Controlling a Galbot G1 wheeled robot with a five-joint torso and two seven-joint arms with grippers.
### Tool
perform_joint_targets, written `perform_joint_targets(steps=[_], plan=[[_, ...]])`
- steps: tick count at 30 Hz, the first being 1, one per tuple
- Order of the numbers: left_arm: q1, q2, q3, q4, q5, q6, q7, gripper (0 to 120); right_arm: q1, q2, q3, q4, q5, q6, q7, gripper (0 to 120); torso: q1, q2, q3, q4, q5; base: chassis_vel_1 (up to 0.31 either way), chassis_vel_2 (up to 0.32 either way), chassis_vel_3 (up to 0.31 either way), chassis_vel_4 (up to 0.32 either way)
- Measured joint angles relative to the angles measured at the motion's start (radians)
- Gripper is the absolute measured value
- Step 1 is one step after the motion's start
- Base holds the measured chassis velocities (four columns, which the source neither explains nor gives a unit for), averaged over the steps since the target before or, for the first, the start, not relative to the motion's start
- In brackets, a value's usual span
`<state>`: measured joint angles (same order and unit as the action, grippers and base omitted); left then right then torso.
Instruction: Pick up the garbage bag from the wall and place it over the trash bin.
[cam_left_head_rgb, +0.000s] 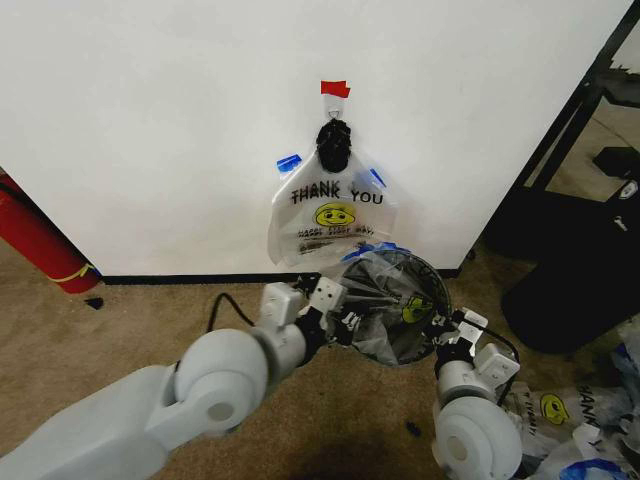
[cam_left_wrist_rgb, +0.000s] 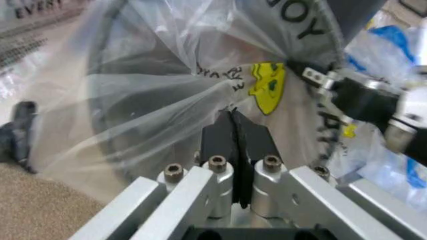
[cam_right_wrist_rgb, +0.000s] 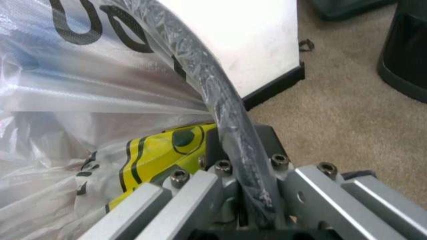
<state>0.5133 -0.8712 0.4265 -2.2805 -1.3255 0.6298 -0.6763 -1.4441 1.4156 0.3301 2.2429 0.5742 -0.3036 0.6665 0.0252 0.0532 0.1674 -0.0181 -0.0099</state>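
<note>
Here, the left gripper is shut and empty over the bag, and the right gripper, clamping film against the rim, is stretching it across the bin below the wall to line it.

Pale grey rounded arm shells, silver bracketed left pincer with black fingers, hex screws

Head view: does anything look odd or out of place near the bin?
Yes. Loose bags lie crumpled on the carpet beside the trash bin, at the robot's right. The garbage bag over the bin is stretched unevenly.
</note>
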Motion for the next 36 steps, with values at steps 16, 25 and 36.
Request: perform_joint_targets(steps=[16,25,36], plan=[[-0.108,-0.272,0.155,0.321,0.012,-0.016,-0.089,0,-0.016,0.007,-0.008,-0.001,-0.030,0.004,-0.026,0,0.000,0.000,0.000,0.0000,0.0001,0.000,0.000,0.000,0.000],[-0.105,-0.317,0.173,0.454,0.063,-0.017,-0.093,0,-0.027,0.007,-0.024,0.002,-0.041,0.013,-0.041,0,0.000,0.000,0.000,0.0001,0.0000,0.000,0.000,0.000,0.000],[-0.118,-0.356,0.197,0.557,0.089,-0.016,-0.109,0,-0.028,0.003,-0.030,0.004,-0.034,0.015,-0.045,0,0.000,0.000,0.000,0.0000,0.0001,0.000,0.000,0.000,0.000]])
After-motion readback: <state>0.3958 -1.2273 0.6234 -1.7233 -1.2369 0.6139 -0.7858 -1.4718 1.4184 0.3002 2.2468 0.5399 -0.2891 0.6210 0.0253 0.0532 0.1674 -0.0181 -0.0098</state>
